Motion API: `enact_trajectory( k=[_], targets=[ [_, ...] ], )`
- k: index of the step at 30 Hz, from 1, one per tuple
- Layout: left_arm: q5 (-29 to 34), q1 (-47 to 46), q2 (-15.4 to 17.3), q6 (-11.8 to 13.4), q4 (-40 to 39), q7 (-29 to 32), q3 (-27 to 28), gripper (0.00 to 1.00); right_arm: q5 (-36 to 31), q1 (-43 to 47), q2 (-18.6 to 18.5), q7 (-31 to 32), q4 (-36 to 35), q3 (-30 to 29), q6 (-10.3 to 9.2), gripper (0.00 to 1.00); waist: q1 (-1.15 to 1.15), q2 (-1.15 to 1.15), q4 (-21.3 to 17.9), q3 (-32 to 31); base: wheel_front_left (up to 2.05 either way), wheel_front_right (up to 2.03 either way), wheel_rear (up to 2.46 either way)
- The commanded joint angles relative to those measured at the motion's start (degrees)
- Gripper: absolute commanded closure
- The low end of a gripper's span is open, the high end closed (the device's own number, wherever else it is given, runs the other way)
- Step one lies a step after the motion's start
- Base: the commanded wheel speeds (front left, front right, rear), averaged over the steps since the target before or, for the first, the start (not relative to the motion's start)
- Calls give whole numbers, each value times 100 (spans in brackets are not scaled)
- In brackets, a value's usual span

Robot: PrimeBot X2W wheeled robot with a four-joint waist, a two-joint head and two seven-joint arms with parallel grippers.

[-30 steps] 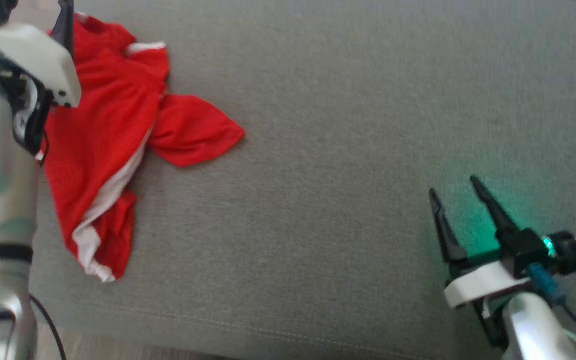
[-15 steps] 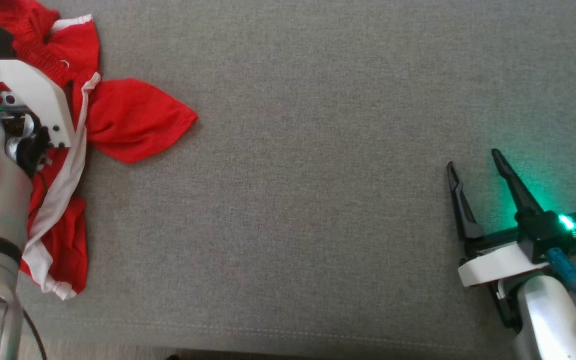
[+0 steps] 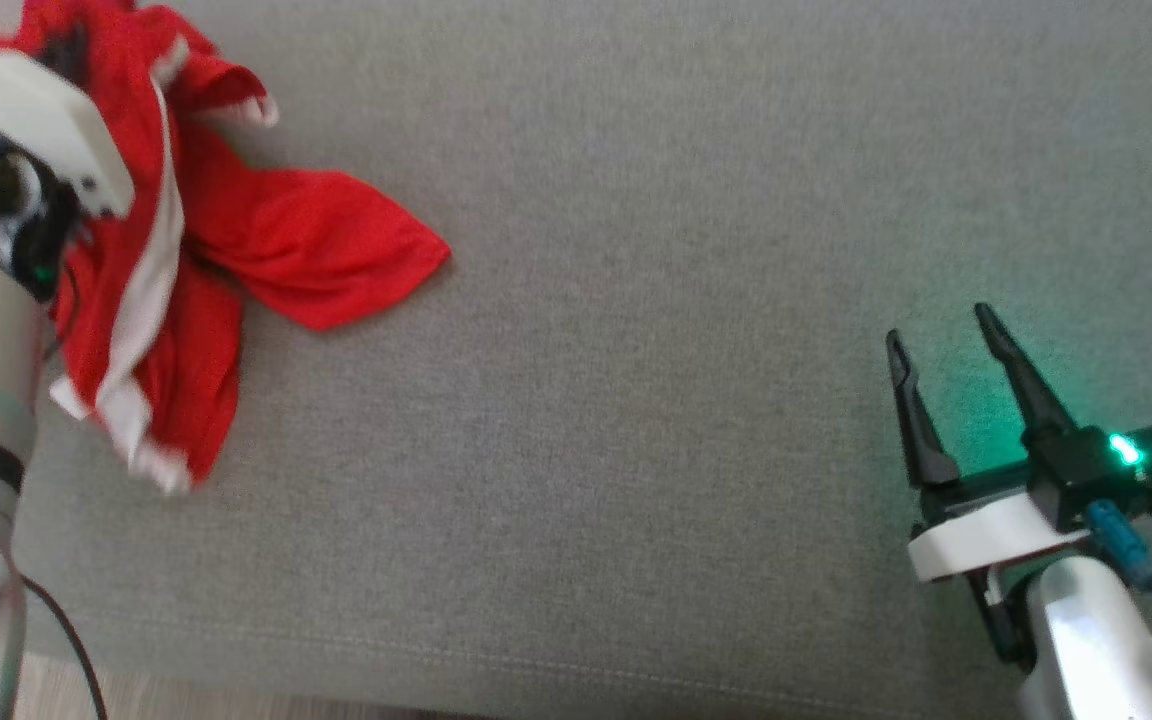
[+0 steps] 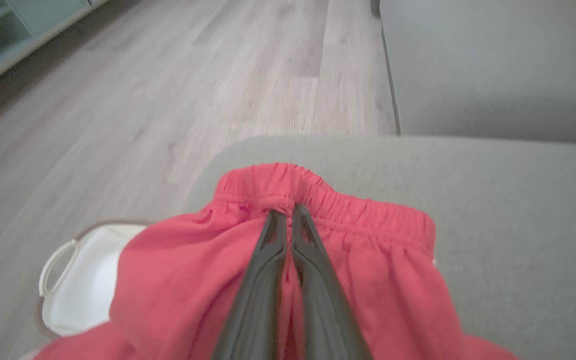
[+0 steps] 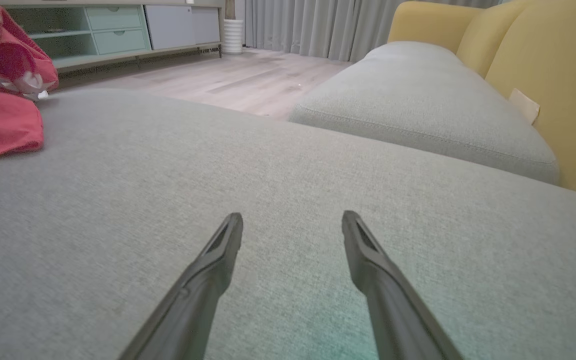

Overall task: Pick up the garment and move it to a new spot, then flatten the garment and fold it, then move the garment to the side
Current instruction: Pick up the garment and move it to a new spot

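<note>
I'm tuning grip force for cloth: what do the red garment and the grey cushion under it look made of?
Red garment with white trim: thin, soft, matte fabric, possibly sports mesh; it drapes limply and its waistband is gathered like elastic. Grey cushion: matte woven upholstery cloth, with fine flecked weave and a stitched seam.

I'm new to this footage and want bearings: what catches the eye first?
The bright red fabric shorts with white trim, bunched at the left end of the grey upholstered cushion. The left gripper is shut on their elastic waistband; the open right gripper is lower right, lit green.
</note>
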Motion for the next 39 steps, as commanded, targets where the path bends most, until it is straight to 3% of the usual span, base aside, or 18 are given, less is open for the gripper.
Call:
enact_trajectory(
  k=[1,10,18,25,31,39],
  targets=[
    [-72,-336,382,8,-252,-137,107,100,57,67,54,-62,-118,167,-4,0,0,0,28,-336,0,0,0],
    [-600,-609,498,8,-1131,-303,-189,100,295,383,286,-62,21,246,-4,0,0,0,-247,-1313,0,0,0],
    [-1237,-696,442,8,-2045,-54,-247,100,473,532,386,-62,30,358,-4,0,0,0,-1019,-1810,0,0,0],
    [-1712,-601,-99,85,-2534,128,-152,100,745,556,395,-62,-59,508,-4,0,0,0,-1805,-1880,0,0,0],
    [-1841,-139,-719,140,-2391,207,-420,100,880,543,396,-62,-75,643,-4,0,0,0,-2414,-1731,0,0,0],
    [-2202,515,-1452,192,-1922,-591,-413,100,1077,307,397,-62,-170,952,-4,0,0,0,-2973,-1160,0,0,0]
  ],
)
